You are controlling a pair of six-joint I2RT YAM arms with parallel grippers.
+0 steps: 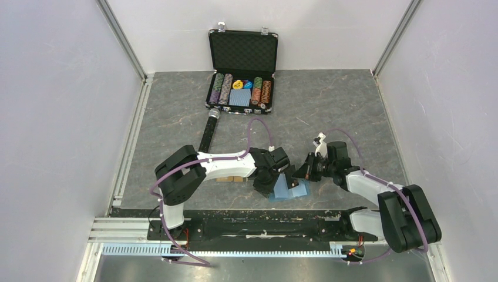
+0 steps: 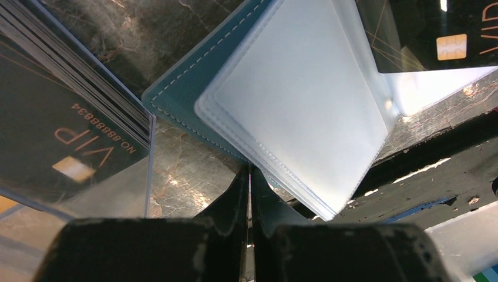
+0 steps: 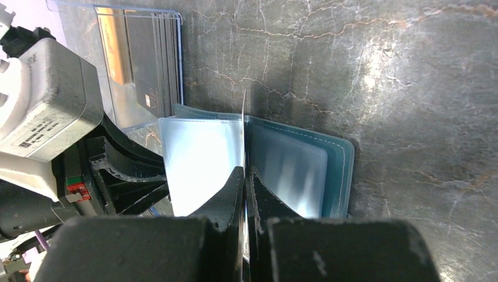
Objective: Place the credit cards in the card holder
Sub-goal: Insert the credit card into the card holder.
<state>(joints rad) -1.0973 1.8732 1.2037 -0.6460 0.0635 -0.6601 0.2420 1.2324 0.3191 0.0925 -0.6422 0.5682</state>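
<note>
Card holder [image 1: 290, 189] open on grey marbled tabletop [image 1: 352, 106] (white walls [image 1: 59, 88] around).

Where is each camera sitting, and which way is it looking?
Top external: above and behind the arms, looking down on the table; both arms show, with the left gripper and right gripper.
Left wrist: on the left arm's wrist, looking along its own fingers at the card holder.
Right wrist: on the right arm's wrist, looking along its own fingers at the card holder from the opposite side; the left gripper shows too.
Shared: both wrist views see the card holder and the clear box.
</note>
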